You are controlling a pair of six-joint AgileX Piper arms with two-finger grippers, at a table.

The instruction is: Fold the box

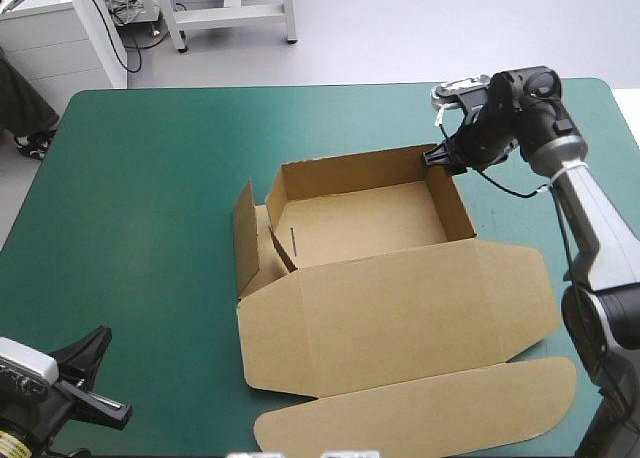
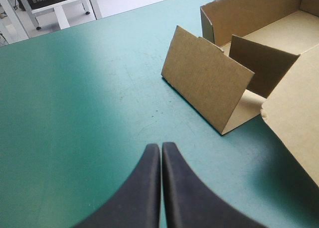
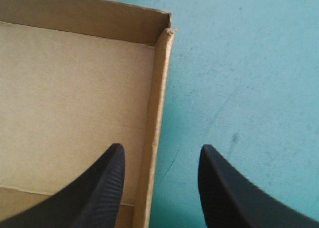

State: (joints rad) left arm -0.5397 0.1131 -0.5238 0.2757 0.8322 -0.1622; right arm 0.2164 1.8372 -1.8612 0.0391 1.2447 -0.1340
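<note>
The box (image 1: 372,223), mid-frame, is mostly walled but its left flap (image 1: 246,228) is untucked; the right gripper (image 1: 438,158), fingers apart, straddles the upper-right wall, and the left gripper (image 2: 161,152) is pressed together at lower left.

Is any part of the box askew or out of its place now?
Yes. At the box's left end the outer flap stands splayed outward, and the inner flap leans aslant, so that side is open. The other walls stand upright.

left gripper (image 2: 160,146) closed to a point, right gripper (image 3: 162,148) partly open, its arm (image 1: 590,218) seemingly stretched far forward
</note>
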